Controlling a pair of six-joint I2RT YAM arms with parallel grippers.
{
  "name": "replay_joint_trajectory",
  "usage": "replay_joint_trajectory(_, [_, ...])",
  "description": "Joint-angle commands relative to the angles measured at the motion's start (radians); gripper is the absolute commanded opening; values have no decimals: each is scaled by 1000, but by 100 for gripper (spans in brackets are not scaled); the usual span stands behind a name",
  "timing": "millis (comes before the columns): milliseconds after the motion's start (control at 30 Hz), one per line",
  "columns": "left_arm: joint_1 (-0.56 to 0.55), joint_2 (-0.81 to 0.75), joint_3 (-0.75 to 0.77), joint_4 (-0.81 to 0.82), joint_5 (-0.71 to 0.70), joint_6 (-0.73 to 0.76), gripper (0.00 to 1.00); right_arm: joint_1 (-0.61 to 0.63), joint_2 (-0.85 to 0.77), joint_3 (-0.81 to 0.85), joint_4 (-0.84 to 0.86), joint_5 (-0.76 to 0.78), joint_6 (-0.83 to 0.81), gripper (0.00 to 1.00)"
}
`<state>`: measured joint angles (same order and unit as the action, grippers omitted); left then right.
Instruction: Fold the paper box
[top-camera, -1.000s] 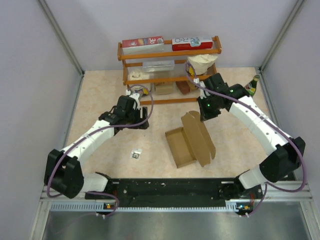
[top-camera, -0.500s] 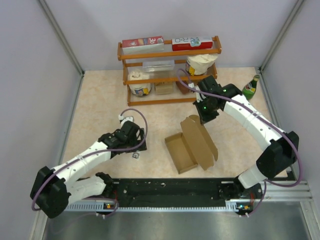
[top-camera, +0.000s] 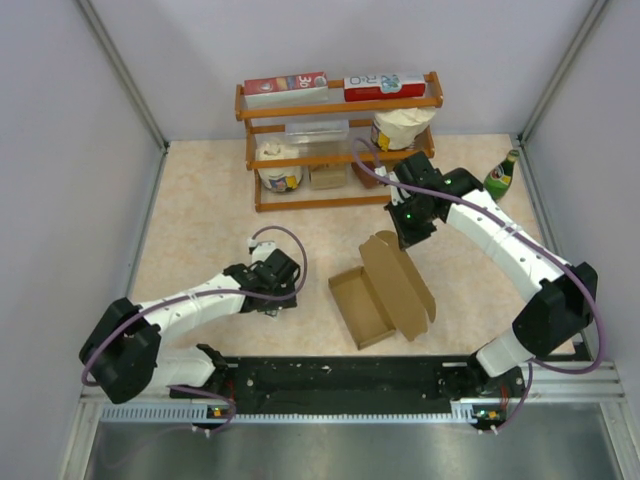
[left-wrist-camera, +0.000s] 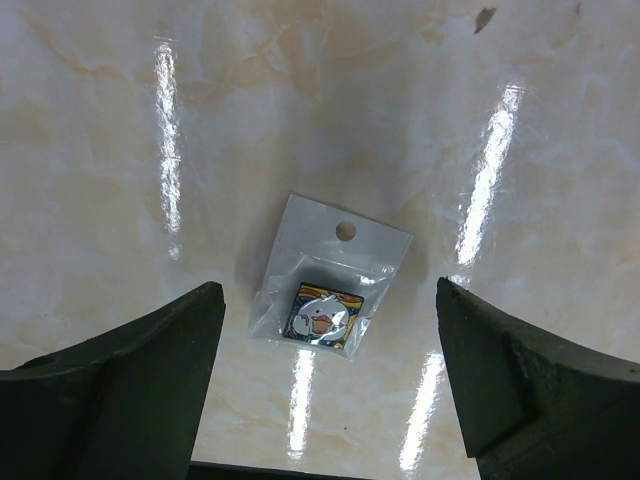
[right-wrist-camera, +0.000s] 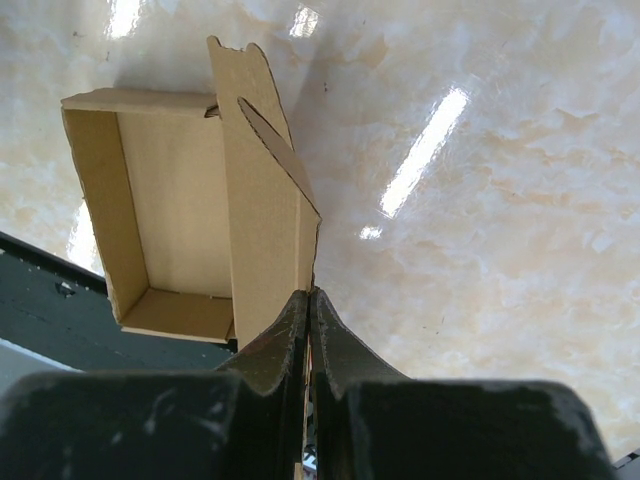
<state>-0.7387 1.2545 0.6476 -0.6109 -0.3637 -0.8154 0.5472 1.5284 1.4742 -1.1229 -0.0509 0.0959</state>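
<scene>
The paper box (top-camera: 380, 290) is plain brown cardboard, lying open at mid table with its tray part on the left and its lid flap raised on the right. My right gripper (top-camera: 408, 232) is shut on the far edge of the lid; in the right wrist view the jaws pinch the thin flap (right-wrist-camera: 262, 230) beside the open tray (right-wrist-camera: 170, 220). My left gripper (top-camera: 273, 303) is open, low over the table, straddling a small clear bag with a duck badge (left-wrist-camera: 325, 285). The badge bag lies flat between the fingers (left-wrist-camera: 130, 385), untouched.
A wooden shelf (top-camera: 340, 140) stands at the back with red-and-white cartons, tubs and small items. A green bottle (top-camera: 503, 172) stands at the back right. The black rail (top-camera: 340, 378) runs along the near edge.
My left arm swung down from the shelf to the small bag and now hovers over it. My right gripper barely moved the lid, then held still.
</scene>
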Motion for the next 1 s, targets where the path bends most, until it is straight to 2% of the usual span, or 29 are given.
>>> replay_joint_trajectory(0, [-5,25,4,26,0,-14,87,13,-22,14,17,-3,-15,0])
replay_joint_trajectory(133, [-8,39,-11,30,6,-22,84,13,-22,11,15,0,-13,0])
replay_joint_trajectory(433, [-11,45,-29,31,32,-19,69,13,-16,15,17,3,-13,0])
replay_joint_trajectory(600, [-16,72,-34,36,34,-10,65,13,-17,17,17,5,-15,0])
replay_joint_trajectory(967, [-50,74,-23,8,19,2,41,13,-19,17,18,14,-13,0])
